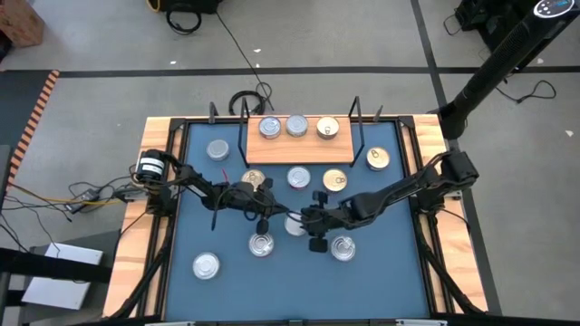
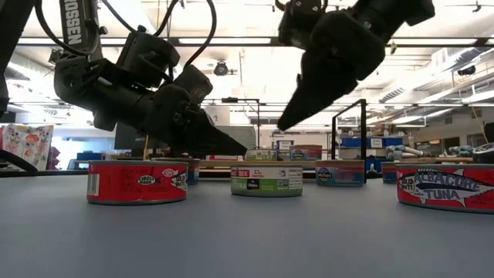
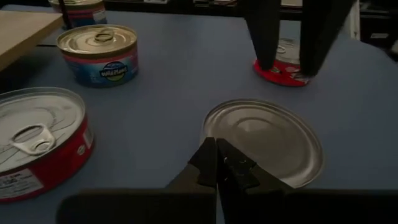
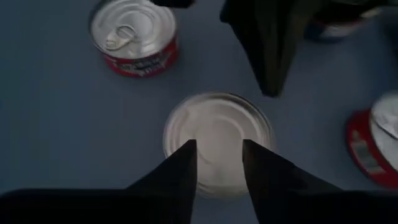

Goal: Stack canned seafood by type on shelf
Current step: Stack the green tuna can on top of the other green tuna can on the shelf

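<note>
We see a flat silver-topped round tin (image 1: 294,225) lying mid-table on the blue mat (image 1: 381,272), between both arms. The right gripper (image 4: 219,163) hovers over it, fingers parted and empty. The left gripper (image 3: 217,163) is pinched closed, empty, at the tin's edge. Three tins rest on the light wooden shelf board (image 1: 299,149) behind.
</note>
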Available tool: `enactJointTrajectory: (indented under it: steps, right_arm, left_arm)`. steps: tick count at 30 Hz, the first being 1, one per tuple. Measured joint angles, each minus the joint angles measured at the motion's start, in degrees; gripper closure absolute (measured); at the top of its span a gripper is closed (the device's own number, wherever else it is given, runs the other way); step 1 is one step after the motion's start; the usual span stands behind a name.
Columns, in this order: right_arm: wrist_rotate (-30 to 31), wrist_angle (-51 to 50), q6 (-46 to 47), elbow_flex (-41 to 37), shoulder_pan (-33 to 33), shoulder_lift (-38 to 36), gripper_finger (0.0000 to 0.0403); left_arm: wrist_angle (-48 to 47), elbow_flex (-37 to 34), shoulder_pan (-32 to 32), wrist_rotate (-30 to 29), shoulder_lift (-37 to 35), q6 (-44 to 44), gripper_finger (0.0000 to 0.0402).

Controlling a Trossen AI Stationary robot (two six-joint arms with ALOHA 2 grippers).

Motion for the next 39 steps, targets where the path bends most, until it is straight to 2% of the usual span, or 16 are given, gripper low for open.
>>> enactJointTrajectory:
  steps: [4, 11, 16, 23, 27, 32, 36, 39]
  right_arm:
    - [-0.95, 1.78, -1.98, 0.4, 0.0, 3.22, 0.0263]
    - [-2.83, -2.02, -6.24, 4.3, 1.03, 8.37, 0.0267]
    - [-3.03, -3.34, -8.96, 5.25, 1.99, 8.49, 0.0267]
    - [-2.22, -4.34, -8.13, 5.14, 1.92, 6.4, 0.0268]
    - [-2.1, -4.47, -6.66, 5.16, 2.6, 4.21, 0.0261]
    - [-3.59, -5.35, -6.99, 5.22, 4.29, 5.45, 0.0258]
    - [-3.31, -5.74, -7.23, 5.14, 5.03, 7.25, 0.0282]
    - [-4.02, -5.73, -7.51, 4.92, 4.99, 7.52, 0.0326]
  left_arm:
    - [1.55, -0.06, 0.04, 3.3, 0.0, 0.22, 0.0399]
    - [1.57, -0.09, 0.54, 3.54, 0.02, 1.2, 0.0399]
    - [1.04, -0.09, 0.72, 3.5, 0.02, 1.2, 0.0399]
    - [1.17, -0.37, 0.7, 3.5, 1.17, 1.08, 0.0399]
    - [5.02, 0.15, 0.7, 3.56, 4.16, 0.58, 0.0399]
    - [7.73, 3.0, 0.7, 3.74, 9.46, -1.63, 0.0399]
    - [8.11, 4.99, 0.81, 3.59, 11.66, -2.55, 0.0399]
    - [8.34, 5.09, 0.83, 3.57, 11.91, -2.71, 0.0399]
